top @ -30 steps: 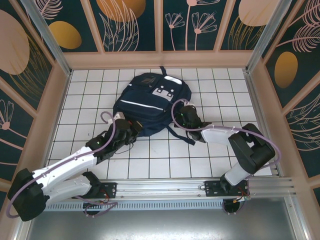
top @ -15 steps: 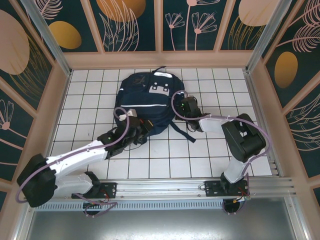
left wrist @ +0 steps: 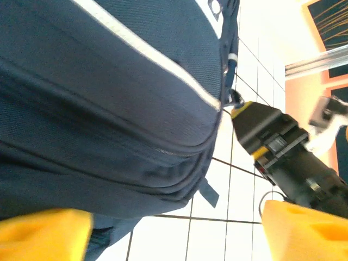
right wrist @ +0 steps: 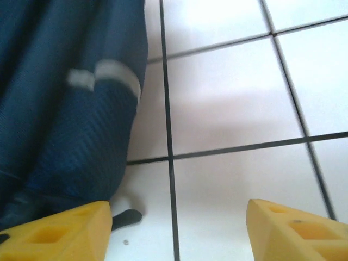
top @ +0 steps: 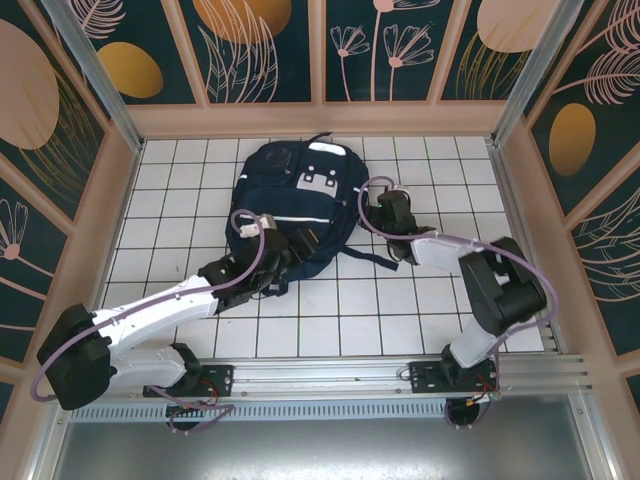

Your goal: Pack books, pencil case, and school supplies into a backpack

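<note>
Packing cell, seen from above and from both wrists. At the near edge an aluminium rail (top: 330, 375) carries the two arm bases. Beyond it lies the table (top: 330, 310), white tiles ruled with dark lines. The left arm reaches diagonally across the tiles to the left gripper (top: 300, 243), set at the near edge of the backpack (top: 290, 185). In its wrist view the yellow fingers (left wrist: 43, 236) stand wide apart — the jaws are open — with navy fabric bulging just ahead of them. Whether either finger touches the cloth cannot be told. The right arm folds back from its base and ends in the right gripper (top: 385, 203), just beside the backpack's right flank. Its wrist view shows its two fingers likewise well apart over bare tile, nothing between them, one finger close to the blue fabric. A dark strap (top: 365, 257) trails from the pack onto the tiles between the two grippers. The backpack lies flat in the middle-to-far part of the table, with a white stripe (top: 295, 213) across its front, grey-white patches (top: 322, 180) beyond that, and its carry handle (top: 322, 138) toward the far wall. Farthest back — and along both sides — stand panels (top: 265, 50) in dark teal with orange discs and pale plant outlines.
</note>
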You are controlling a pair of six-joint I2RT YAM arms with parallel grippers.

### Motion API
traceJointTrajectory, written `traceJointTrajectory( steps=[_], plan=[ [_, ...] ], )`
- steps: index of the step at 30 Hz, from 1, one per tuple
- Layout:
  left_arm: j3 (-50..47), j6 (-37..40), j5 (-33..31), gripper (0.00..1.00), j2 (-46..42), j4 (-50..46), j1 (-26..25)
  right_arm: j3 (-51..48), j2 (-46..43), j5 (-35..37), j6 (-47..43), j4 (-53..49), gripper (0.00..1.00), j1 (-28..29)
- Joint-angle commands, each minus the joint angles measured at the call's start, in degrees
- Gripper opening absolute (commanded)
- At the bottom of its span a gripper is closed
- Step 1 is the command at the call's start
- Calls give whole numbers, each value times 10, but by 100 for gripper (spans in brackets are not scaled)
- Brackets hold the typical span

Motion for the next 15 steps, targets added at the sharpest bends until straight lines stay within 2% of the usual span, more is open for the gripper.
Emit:
traceJointTrajectory(
  steps=[1,5,6,11,13,15],
  plan=[
    [87,72,-82,98,9,-84,3,-27,-90,53,-11,20,77,8],
    [171,172,-138,98,46,-149,18,-70,-195,87,-24,49,87,17],
    [187,198,-151,98,57,-156,26,-82,-222,99,-32,61,99,22],
    [223,279,-184,99,99,-172,106,-99,-298,157,-59,50,99,21],
    [212,323,-216,99,100,-142,135,-106,-311,162,-98,55,99,20],
    [191,355,-251,98,93,-102,166,-135,-324,179,-147,105,99,19]
  ],
)
